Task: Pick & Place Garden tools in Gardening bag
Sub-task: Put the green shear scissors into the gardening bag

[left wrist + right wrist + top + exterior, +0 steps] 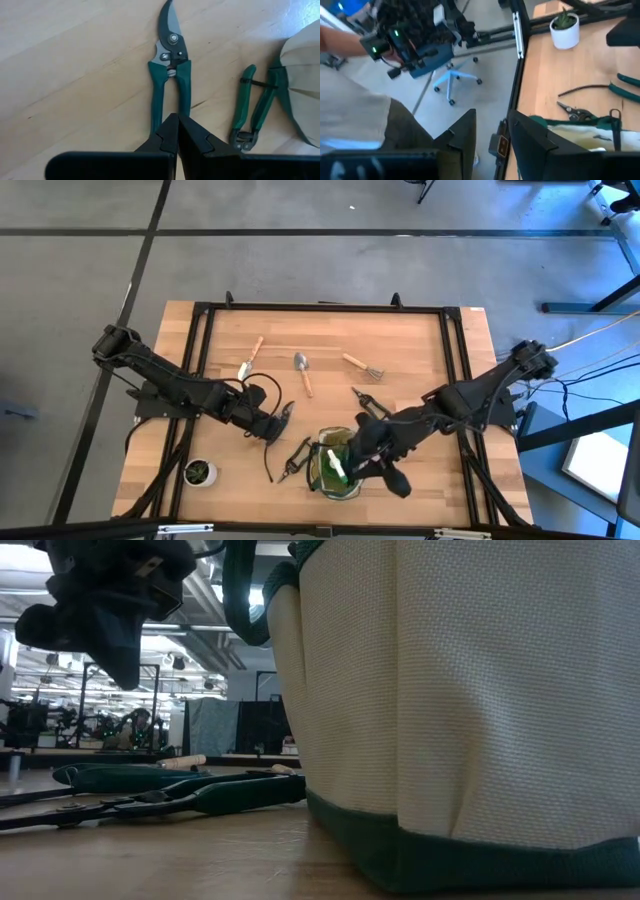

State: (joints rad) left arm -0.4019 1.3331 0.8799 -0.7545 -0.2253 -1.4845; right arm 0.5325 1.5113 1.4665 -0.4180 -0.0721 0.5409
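The spray bottle (335, 465) is seen inside the gardening bag (320, 478); shears (171, 80) and trowels (303, 370) remain outside it on the counter (420, 350). Left gripper (177, 132) fingers are closed, empty; right gripper (492, 132) fingers are parted, empty.

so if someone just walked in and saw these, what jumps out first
Probably the gardening bag at the table's near edge, with the right gripper over its open top, fingers apart, and a green and white item inside. Next, the left gripper, fingers together, above the handles of the green-handled pruning shears lying flat beside the bag. Three wooden-handled tools lie in a row farther back, and a small potted plant sits near the left corner.
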